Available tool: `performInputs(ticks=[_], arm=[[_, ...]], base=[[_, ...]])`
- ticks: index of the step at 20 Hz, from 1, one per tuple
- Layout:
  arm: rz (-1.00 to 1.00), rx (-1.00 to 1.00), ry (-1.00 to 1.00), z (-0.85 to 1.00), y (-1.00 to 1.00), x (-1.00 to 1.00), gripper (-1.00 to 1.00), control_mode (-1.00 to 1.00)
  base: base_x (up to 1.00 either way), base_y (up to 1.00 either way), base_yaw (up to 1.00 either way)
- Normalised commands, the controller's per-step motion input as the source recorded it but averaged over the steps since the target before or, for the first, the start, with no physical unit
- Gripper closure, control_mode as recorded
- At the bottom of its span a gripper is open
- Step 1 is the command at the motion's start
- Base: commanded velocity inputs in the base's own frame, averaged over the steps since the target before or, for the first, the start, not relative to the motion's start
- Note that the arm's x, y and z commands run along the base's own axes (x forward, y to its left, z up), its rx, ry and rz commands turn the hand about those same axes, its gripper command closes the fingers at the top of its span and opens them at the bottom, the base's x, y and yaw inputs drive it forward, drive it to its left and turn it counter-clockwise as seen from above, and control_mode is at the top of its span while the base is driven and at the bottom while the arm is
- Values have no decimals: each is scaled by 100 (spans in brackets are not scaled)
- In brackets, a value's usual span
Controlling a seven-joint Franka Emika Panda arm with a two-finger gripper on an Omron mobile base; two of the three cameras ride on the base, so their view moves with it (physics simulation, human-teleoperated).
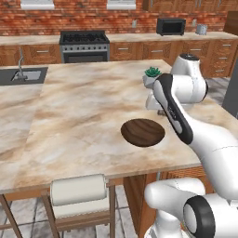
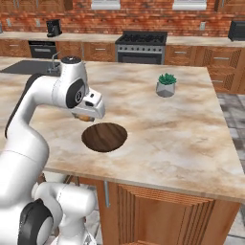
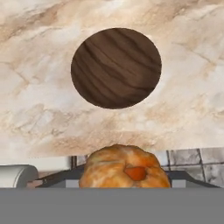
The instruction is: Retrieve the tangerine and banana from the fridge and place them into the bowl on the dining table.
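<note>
Carrying the tangerine [image 3: 124,168], the tool [image 2: 85,116] hangs over the bench [image 1: 83,111], close to the near edge. Its jaws are closed on the fruit, which shows at six o'clock in the hand view, with a sliver of orange under the hand in the right base view. The bowl [image 3: 116,68] lies at twelve o'clock from the fruit in the hand view and holds nothing. So the first fruit is fetched, I judge, but not dropped in; the tool must move over the bowl and let go. A banana is left to fetch. A potted plant [image 2: 166,84] stands well apart.
</note>
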Motion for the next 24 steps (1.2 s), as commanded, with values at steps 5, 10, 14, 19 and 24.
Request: performInputs(ticks=[5,10,14,19,24], arm=[[0,-4,-5,-34,8,1,100,-100],[-4,-11,-14,-36,4,9,100,-100],[-4,-3,-1,-32,0,28,100,-100],[0,0,5,-44,0,50,100,-100],[0,0,18,-34,0,55,100,-100]], base=[[0,0,0],[0,0,0],[0,0,0],[0,0,0],[0,0,0]])
